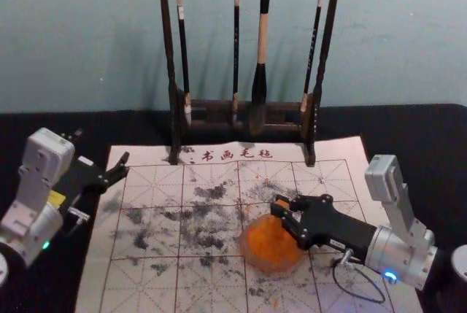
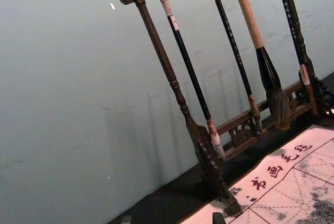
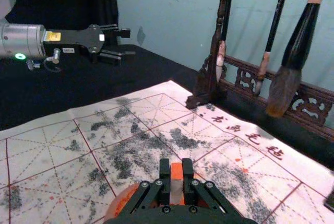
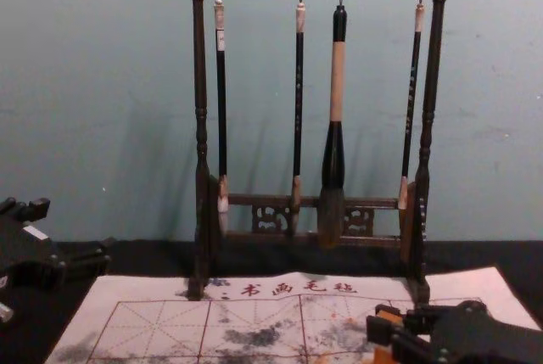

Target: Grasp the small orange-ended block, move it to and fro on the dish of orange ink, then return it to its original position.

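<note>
My right gripper (image 1: pixel 280 206) reaches in over the orange ink dish (image 1: pixel 264 249), shut on the small block (image 1: pixel 282 202). In the right wrist view the block (image 3: pixel 176 183), pale with an orange end, is pinched between both fingers of my right gripper (image 3: pixel 177 174); behind them part of the dish (image 3: pixel 118 203) shows. Whether the block touches the ink cannot be told. The chest view has the block's orange (image 4: pixel 389 316) at the lower right. My left gripper (image 1: pixel 102 148) is parked open beyond the mat's left edge, its fingertips low in the left wrist view (image 2: pixel 172 219).
A dark wooden rack (image 1: pixel 174 101) with several hanging brushes, among them a thick one (image 1: pixel 260 65), stands at the mat's back edge. The ink-stained white mat (image 1: pixel 149 284) lies on a black-covered table (image 1: pixel 44 291), against a pale wall.
</note>
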